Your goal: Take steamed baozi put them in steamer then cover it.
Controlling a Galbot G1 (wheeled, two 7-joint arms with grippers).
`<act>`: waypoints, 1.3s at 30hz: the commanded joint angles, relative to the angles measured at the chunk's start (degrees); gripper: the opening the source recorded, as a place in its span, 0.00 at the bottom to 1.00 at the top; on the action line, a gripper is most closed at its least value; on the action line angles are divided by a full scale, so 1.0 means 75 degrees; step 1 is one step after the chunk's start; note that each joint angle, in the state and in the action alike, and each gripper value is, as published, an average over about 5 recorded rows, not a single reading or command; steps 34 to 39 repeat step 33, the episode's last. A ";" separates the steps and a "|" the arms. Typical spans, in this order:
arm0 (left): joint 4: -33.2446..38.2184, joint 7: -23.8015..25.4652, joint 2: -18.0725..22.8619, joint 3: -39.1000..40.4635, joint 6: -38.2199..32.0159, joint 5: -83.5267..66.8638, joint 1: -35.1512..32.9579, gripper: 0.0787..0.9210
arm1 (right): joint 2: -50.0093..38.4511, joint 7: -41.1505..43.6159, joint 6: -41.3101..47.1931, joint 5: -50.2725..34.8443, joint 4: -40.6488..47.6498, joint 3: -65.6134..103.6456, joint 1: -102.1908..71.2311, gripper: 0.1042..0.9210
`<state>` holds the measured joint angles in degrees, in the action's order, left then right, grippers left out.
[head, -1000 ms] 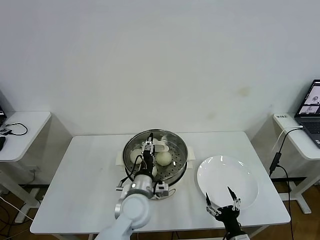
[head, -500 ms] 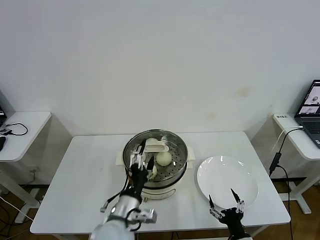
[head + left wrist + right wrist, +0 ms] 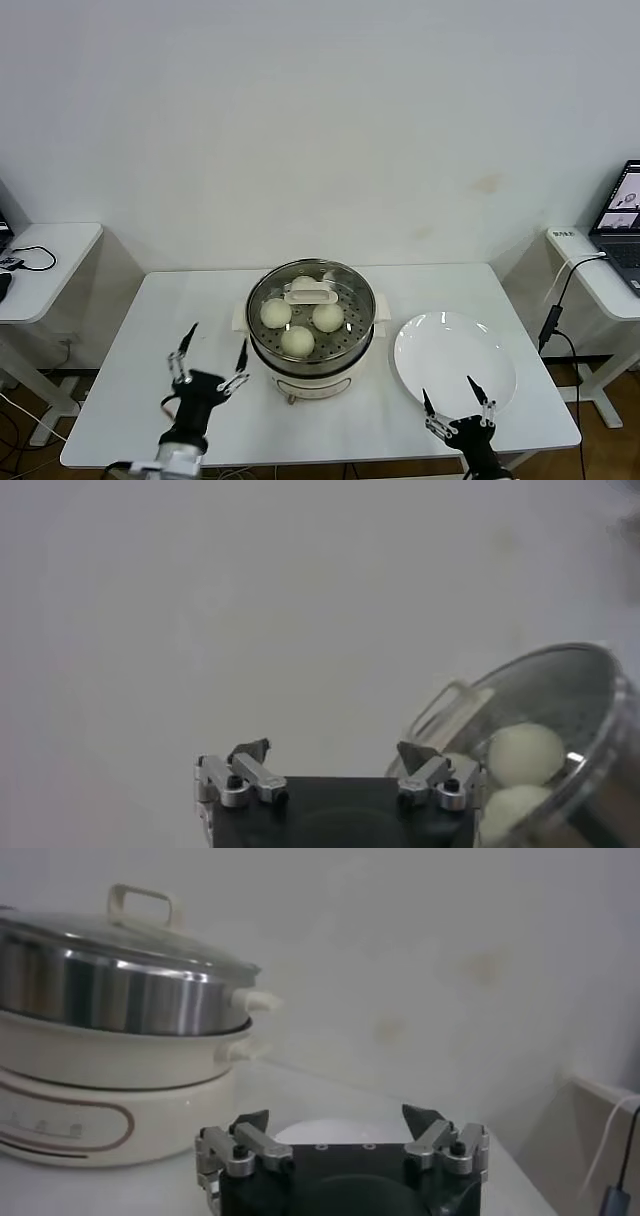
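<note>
The steel steamer (image 3: 311,352) on its cream base stands mid-table with the glass cover (image 3: 352,287) seated on it, its cream handle (image 3: 309,293) at the centre. Three baozi (image 3: 276,312) show through the glass; a fourth is hidden behind the handle. My left gripper (image 3: 208,360) is open and empty, high over the table's front, left of the steamer. My right gripper (image 3: 458,401) is open and empty at the front edge of the plate. The steamer (image 3: 110,978) and cover handle (image 3: 140,903) show in the right wrist view, and baozi (image 3: 527,753) under the cover in the left wrist view.
An empty white plate (image 3: 455,360) lies right of the steamer. A side desk with cables (image 3: 40,262) stands at the left, another with a laptop (image 3: 622,215) at the right. A wall rises behind the table.
My left gripper let go of the cover's handle, drew back from the steamer and rose slightly toward the table's front left. My right gripper barely moved.
</note>
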<state>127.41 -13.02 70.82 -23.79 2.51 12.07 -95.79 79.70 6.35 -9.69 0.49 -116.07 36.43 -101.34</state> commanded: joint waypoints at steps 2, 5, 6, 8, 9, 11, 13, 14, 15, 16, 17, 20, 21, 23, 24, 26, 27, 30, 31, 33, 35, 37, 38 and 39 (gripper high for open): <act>-0.0741 -0.1003 0.0239 -0.1035 -0.1988 -0.3636 -0.1710 0.88 | -0.1128 -0.0421 -0.0001 -0.1492 -0.0184 -0.0320 -0.0335 0.88; -0.0913 -0.1064 0.0323 -0.0936 -0.2141 -0.3415 -0.1781 0.88 | -0.1157 -0.0458 0.0022 -0.1521 -0.0213 -0.0402 -0.0406 0.88; -0.0962 -0.1058 0.0350 -0.0918 -0.2174 -0.3374 -0.1789 0.88 | -0.1145 -0.0461 0.0028 -0.1516 -0.0225 -0.0418 -0.0413 0.88; -0.1039 -0.0958 0.0377 -0.0892 -0.2187 -0.3379 -0.1799 0.88 | -0.1109 -0.0464 0.0040 -0.1491 -0.0241 -0.0461 -0.0412 0.88; -0.1056 -0.0880 0.0377 -0.0878 -0.2176 -0.3396 -0.1812 0.88 | -0.1094 -0.0462 0.0044 -0.1475 -0.0243 -0.0479 -0.0407 0.88; -0.1047 -0.0721 0.0371 -0.0841 -0.2088 -0.3423 -0.1856 0.88 | -0.1071 -0.0454 0.0049 -0.1439 -0.0245 -0.0510 -0.0404 0.88; -0.1007 -0.0630 0.0374 -0.0815 -0.1971 -0.3429 -0.1884 0.88 | -0.1064 -0.0443 0.0056 -0.1419 -0.0251 -0.0532 -0.0412 0.88; -0.0992 -0.0610 0.0385 -0.0810 -0.1904 -0.3423 -0.1883 0.88 | -0.1062 -0.0438 0.0064 -0.1411 -0.0254 -0.0545 -0.0419 0.88; -0.0984 -0.0599 0.0397 -0.0818 -0.1839 -0.3420 -0.1872 0.88 | -0.1062 -0.0431 0.0081 -0.1407 -0.0257 -0.0561 -0.0429 0.88; -0.0977 -0.0595 0.0403 -0.0831 -0.1770 -0.3421 -0.1858 0.88 | -0.1065 -0.0424 0.0102 -0.1404 -0.0259 -0.0583 -0.0443 0.88; -0.0972 -0.0589 0.0406 -0.0848 -0.1704 -0.3422 -0.1841 0.88 | -0.1068 -0.0415 0.0128 -0.1396 -0.0259 -0.0605 -0.0459 0.88; -0.0947 -0.0546 0.0397 -0.0904 -0.1491 -0.3413 -0.1798 0.88 | -0.1066 -0.0395 0.0252 -0.1349 -0.0254 -0.0667 -0.0509 0.88; -0.0926 -0.0524 0.0392 -0.0914 -0.1421 -0.3408 -0.1788 0.88 | -0.1062 -0.0393 0.0297 -0.1336 -0.0253 -0.0684 -0.0523 0.88; -0.0860 -0.0472 0.0396 -0.0917 -0.1287 -0.3392 -0.1777 0.88 | -0.1054 -0.0389 0.0356 -0.1323 -0.0258 -0.0714 -0.0546 0.88; -0.0822 -0.0447 0.0402 -0.0905 -0.1224 -0.3383 -0.1774 0.88 | -0.1051 -0.0388 0.0372 -0.1324 -0.0263 -0.0730 -0.0557 0.88; -0.0761 -0.0408 0.0420 -0.0874 -0.1142 -0.3348 -0.1772 0.88 | -0.1047 -0.0385 0.0383 -0.1321 -0.0276 -0.0751 -0.0575 0.88; -0.0746 -0.0393 0.0430 -0.0857 -0.1119 -0.3321 -0.1772 0.88 | -0.1047 -0.0385 0.0384 -0.1318 -0.0282 -0.0756 -0.0582 0.88; -0.0730 -0.0365 0.0449 -0.0811 -0.1105 -0.3231 -0.1783 0.88 | -0.1053 -0.0380 0.0379 -0.1306 -0.0297 -0.0755 -0.0602 0.88; -0.0729 -0.0362 0.0453 -0.0797 -0.1115 -0.3189 -0.1790 0.88 | -0.1055 -0.0378 0.0375 -0.1299 -0.0301 -0.0754 -0.0610 0.88; -0.0728 -0.0362 0.0453 -0.0784 -0.1123 -0.3158 -0.1797 0.88 | -0.1056 -0.0376 0.0371 -0.1292 -0.0303 -0.0751 -0.0618 0.88; -0.0728 -0.0362 0.0453 -0.0784 -0.1123 -0.3158 -0.1797 0.88 | -0.1056 -0.0376 0.0371 -0.1292 -0.0303 -0.0751 -0.0618 0.88; -0.0728 -0.0362 0.0453 -0.0784 -0.1123 -0.3158 -0.1797 0.88 | -0.1056 -0.0376 0.0371 -0.1292 -0.0303 -0.0751 -0.0618 0.88; -0.0728 -0.0362 0.0453 -0.0784 -0.1123 -0.3158 -0.1797 0.88 | -0.1056 -0.0376 0.0371 -0.1292 -0.0303 -0.0751 -0.0618 0.88; -0.0728 -0.0362 0.0453 -0.0784 -0.1123 -0.3158 -0.1797 0.88 | -0.1056 -0.0376 0.0371 -0.1292 -0.0303 -0.0751 -0.0618 0.88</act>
